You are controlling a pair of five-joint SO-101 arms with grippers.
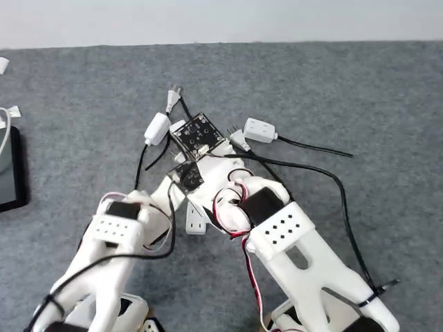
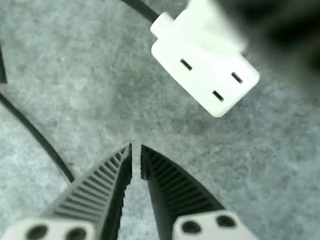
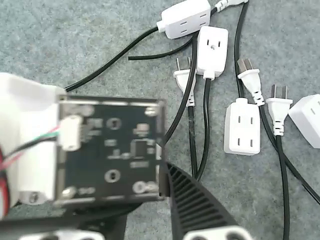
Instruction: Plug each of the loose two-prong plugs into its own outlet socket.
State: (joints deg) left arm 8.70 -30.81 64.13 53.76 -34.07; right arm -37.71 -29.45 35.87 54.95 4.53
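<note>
Grey carpet (image 1: 360, 90) as work surface, black cords (image 3: 206, 125) trailing across. Left gripper (image 2: 136, 148): pinched to a thin slit, nothing held, over carpet, near but apart from white outlet socket (image 2: 205, 75), slotted face up. Right gripper (image 3: 167, 172): partly hidden behind black circuit board (image 3: 110, 147); spread cannot be told. Loose two-prong plugs (image 3: 251, 77), unplugged, lying among cords just beside white socket block (image 3: 242, 126). Further plug (image 1: 172, 97) at far side of cluster, prongs free.
</note>
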